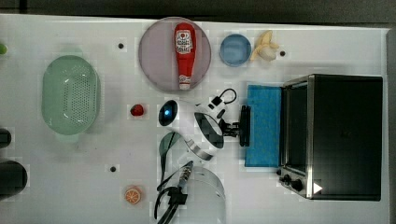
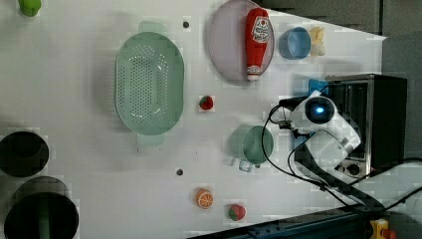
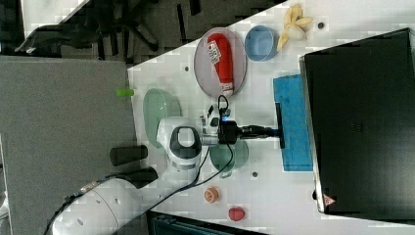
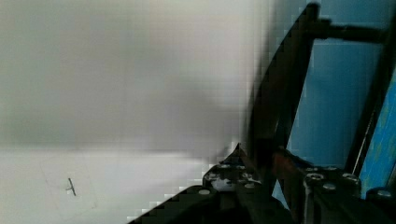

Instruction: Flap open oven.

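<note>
Gripper (image 1: 239, 127) at oven (image 1: 345, 135) door handle (image 1: 244, 126)

white triangle mark (image 1: 317, 188) on oven (image 1: 345, 135)

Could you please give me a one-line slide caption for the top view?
Gripper clasps the handle of the oven, whose blue flap door lies folded down flat on the white table.

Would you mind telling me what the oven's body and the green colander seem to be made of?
Oven: likely painted metal, judging by its matte black top and shiny silver front frame. Green colander: probably plastic, with its uniform pastel colour, soft sheen and moulded holes.
</note>
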Action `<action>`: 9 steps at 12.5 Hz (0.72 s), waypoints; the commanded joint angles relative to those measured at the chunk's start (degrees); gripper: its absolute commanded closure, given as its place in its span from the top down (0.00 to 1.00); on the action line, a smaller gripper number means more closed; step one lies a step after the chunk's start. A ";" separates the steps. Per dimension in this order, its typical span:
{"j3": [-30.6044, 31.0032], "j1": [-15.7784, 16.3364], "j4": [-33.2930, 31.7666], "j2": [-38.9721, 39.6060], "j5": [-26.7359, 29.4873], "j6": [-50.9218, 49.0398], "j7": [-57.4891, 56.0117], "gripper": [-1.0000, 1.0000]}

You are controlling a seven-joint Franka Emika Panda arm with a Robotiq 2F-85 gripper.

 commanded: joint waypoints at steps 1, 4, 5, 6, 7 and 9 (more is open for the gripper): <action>-0.43 -0.36 1.59 -0.75 -0.11 0.96 4.36 0.18; 0.52 -0.14 2.69 -2.62 3.65 2.27 4.77 0.18; 0.71 -0.13 2.84 -4.37 8.18 2.57 4.86 0.18; 0.74 -0.14 2.83 -6.55 13.35 2.58 4.86 0.18; 0.63 -0.24 2.84 -8.93 18.27 2.49 4.86 0.18; 0.32 -0.56 2.90 -13.83 26.55 2.45 4.86 0.18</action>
